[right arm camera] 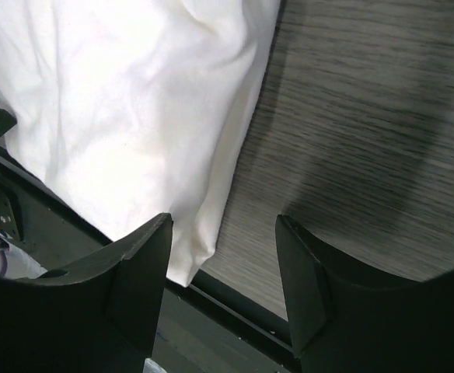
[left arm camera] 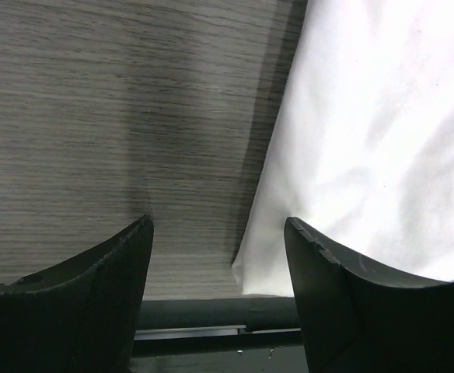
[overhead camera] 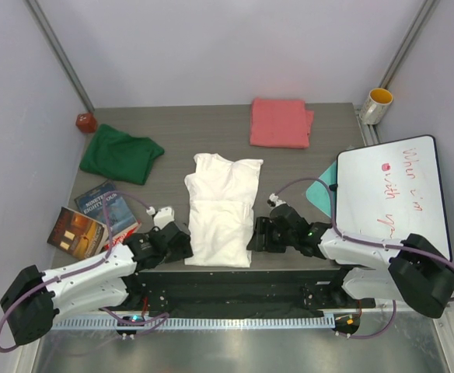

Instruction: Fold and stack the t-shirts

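Nearest, both hands stand spread, gripping nothing: the left hand just left of the large white cloth t-shirt, the right hand just right of it. That shirt lies folded lengthwise, lightly creased, on the grey wood-grain worktop. Far beyond the left hand sits the crumpled dark green t-shirt. Beyond the right hand lie the folded coral-pink t-shirt and a yellow-lined white mug, contents unseen.

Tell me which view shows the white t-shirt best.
The top external view: it shows the whole white t-shirt, sleeves to hem. Each wrist view catches only part of it.
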`<state>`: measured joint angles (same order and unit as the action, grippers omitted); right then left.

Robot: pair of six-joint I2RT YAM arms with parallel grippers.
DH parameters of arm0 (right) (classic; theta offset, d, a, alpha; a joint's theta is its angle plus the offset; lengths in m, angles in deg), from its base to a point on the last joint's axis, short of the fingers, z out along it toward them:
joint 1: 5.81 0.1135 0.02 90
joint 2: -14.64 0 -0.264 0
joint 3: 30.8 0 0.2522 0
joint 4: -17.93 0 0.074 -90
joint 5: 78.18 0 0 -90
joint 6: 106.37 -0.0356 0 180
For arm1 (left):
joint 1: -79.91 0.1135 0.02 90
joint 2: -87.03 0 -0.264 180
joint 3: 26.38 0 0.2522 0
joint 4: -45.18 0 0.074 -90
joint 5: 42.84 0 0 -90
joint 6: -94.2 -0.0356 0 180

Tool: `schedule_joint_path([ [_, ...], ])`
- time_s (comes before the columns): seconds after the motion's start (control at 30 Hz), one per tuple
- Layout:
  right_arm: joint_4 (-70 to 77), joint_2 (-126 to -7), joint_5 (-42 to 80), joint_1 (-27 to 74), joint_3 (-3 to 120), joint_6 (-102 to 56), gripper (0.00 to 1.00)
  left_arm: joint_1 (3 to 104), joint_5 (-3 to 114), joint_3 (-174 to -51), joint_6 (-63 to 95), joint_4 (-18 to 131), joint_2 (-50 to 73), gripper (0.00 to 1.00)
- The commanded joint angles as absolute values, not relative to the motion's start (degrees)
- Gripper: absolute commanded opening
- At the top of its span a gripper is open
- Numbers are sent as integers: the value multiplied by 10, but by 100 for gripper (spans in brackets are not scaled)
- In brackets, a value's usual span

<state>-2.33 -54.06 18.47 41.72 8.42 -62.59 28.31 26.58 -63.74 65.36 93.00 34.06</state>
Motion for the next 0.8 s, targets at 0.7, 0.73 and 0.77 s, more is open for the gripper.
schedule_joint_path([
  [0.7, 115, -616, 249, 424, 23, -667, 62, 287, 333, -615, 684, 813, 219, 65],
  [0.73, 116, -612, 252, 425, 19, -671, 62, 287, 340, -612, 683, 812, 218, 64],
  [0.77, 118, -608, 253, 426, 13, -673, 62, 287, 344, -609, 684, 807, 218, 63],
])
